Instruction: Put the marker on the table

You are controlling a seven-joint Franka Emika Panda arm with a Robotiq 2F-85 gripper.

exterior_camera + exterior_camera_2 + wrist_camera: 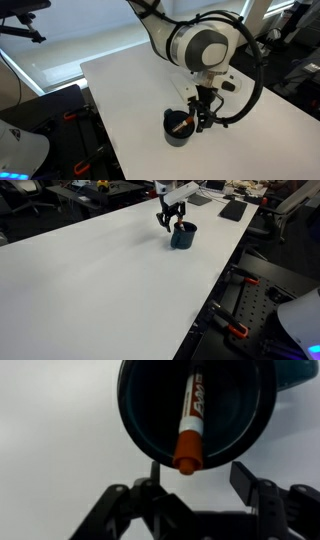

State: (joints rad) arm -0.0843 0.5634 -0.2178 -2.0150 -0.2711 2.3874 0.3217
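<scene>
In the wrist view the gripper (pixel 198 484) fills the bottom edge of the frame, its jaws spread wide and holding nothing, with a clear gap on each side of the marker (pixel 190 418) just above them. The marker lies inside the dark teal cup (pixel 143 405), its long axis almost vertical in the frame; its orange capped end points down-frame and leans over the cup's near rim, while its white barrel runs to the top edge. In both exterior views the cup (pixel 178 130) (pixel 183 236) stands upright on the white table (pixel 130 90) (pixel 100 280), with the gripper (pixel 203 118) (pixel 172 222) right beside it.
</scene>
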